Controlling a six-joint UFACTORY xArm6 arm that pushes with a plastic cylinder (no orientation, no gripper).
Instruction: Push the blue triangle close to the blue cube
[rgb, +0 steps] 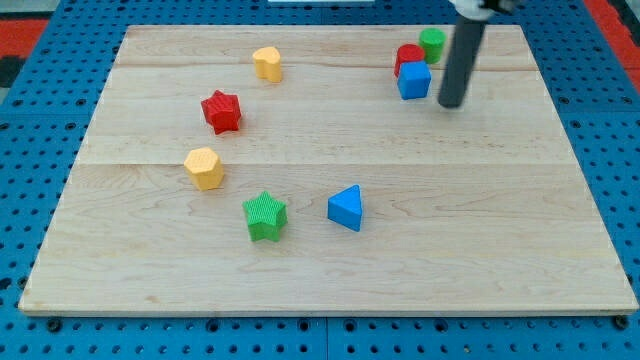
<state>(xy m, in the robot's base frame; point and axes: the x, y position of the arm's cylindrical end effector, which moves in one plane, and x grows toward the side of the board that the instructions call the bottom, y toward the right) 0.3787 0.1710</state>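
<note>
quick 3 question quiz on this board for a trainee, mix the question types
1. True or false: my tip touches the blue triangle.
2. Which block lies nearest the blue triangle? A) green star B) red star C) yellow block at the view's top
3. Fill in: the blue cube sits just in front of a ___ block.

Key
1. False: the tip stands just to the view's right of the blue cube, far from the triangle.
2. A
3. red, with a green block behind it.
</note>
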